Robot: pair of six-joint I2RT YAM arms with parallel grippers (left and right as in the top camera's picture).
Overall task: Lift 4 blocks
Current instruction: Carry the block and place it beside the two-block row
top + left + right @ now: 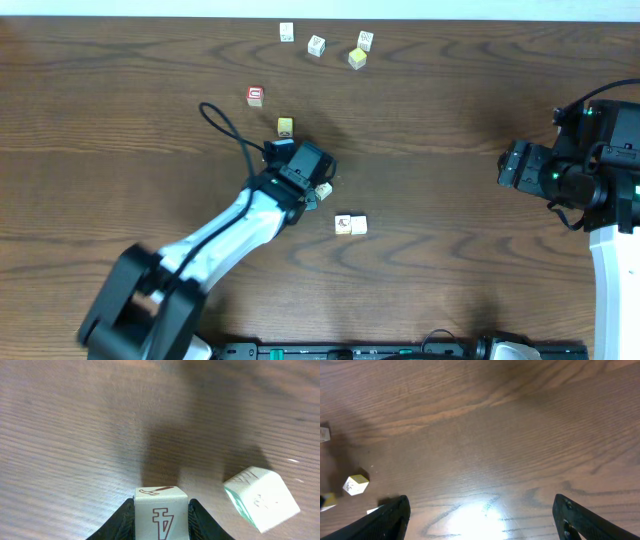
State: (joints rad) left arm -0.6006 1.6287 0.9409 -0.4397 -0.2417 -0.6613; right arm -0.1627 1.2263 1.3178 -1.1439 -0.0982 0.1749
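Left gripper (pixel 161 507) clamps a cream, red-marked block (pixel 160 520) near the table's (pixel 450 280) centre, and a teal-marked block (pixel 260 497) just beside it, at three o'clock in the wrist view, could get knocked if the lift swings sideways.

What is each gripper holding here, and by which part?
The left gripper clamps a cream block by two opposite side faces; the right gripper is open, holding nothing.

Overhead looks straight down; only the left wrist camera skims the table (pixel 450 250) closely.
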